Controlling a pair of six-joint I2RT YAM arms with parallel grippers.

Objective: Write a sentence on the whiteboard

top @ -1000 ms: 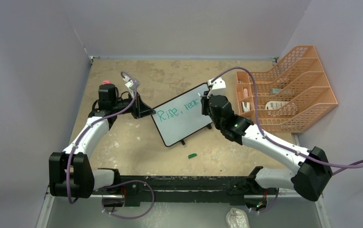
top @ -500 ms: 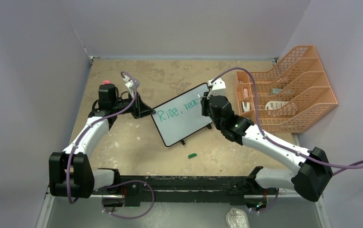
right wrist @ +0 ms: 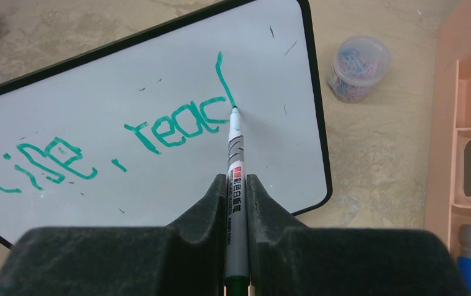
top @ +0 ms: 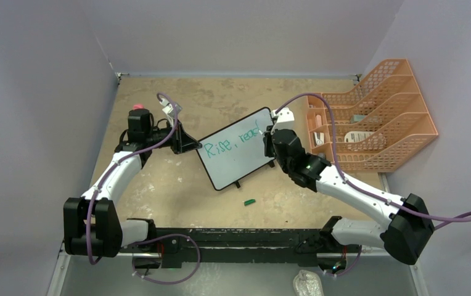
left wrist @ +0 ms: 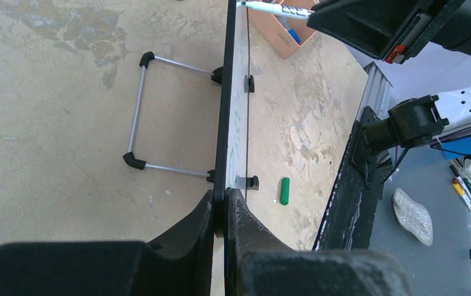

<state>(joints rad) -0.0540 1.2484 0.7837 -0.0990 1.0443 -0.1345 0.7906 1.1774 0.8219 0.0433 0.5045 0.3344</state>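
The whiteboard stands tilted on the table, also seen in the right wrist view and edge-on in the left wrist view. Green-teal writing reads "Rise, reac" plus one long downstroke. My left gripper is shut on the board's left edge. My right gripper is shut on a grey marker. The marker's tip touches the board at the bottom of the downstroke.
An orange tiered tray stands at the right. A clear tub of paper clips sits beyond the board's right edge. A green marker cap lies in front of the board. A pink object sits far left.
My right gripper has moved down and drawn a long downstroke after "reac". The left gripper and the board have not moved.
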